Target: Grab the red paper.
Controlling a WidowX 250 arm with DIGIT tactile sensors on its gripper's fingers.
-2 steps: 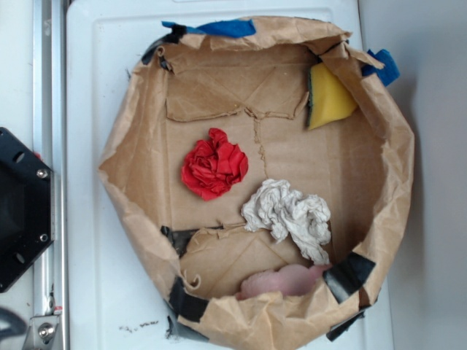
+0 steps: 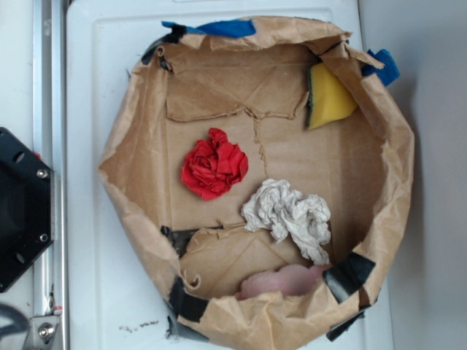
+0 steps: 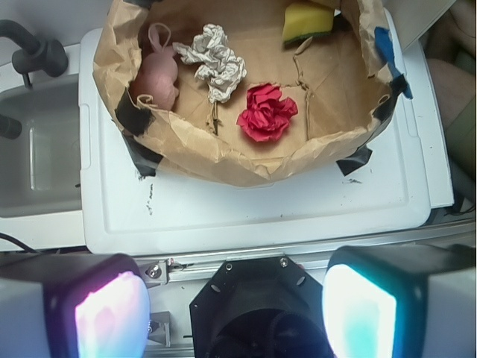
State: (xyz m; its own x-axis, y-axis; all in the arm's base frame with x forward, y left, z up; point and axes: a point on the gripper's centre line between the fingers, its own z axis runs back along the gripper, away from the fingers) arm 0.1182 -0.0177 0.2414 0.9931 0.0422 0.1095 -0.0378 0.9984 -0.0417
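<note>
Counter of white moulded plastic fills most of the exterior view and carries everything, and a grey sink basin sits beside it at the left of the wrist view. On it stands a wide, shallow bin of crumpled brown paper, its walls folded up and held at the corners with black tape and scraps of blue tape, likely so that loose things stay corralled within the arm's reach. Its floor is flat brown paper, creased and partly torn.

Four things lie inside, two of them touching and the others apart. An off-white wrinkly wad of paper sits lower right of centre. The bright red crumpled paper, roundish and folded like a rosette, lies just left of centre on a bare patch of floor, near the white wad but not touching it; in the wrist view it shows at upper centre. A yellow sponge with a dark green edge leans against the upper right wall. A pale pink smooth lump is tucked under the bottom wall.

The claw hangs well back from the bin, over the black arm base, with its two fingers spread wide apart and nothing between them. I judge the reach has hardly begun; the red paper's open surroundings should allow a straight descent.
</note>
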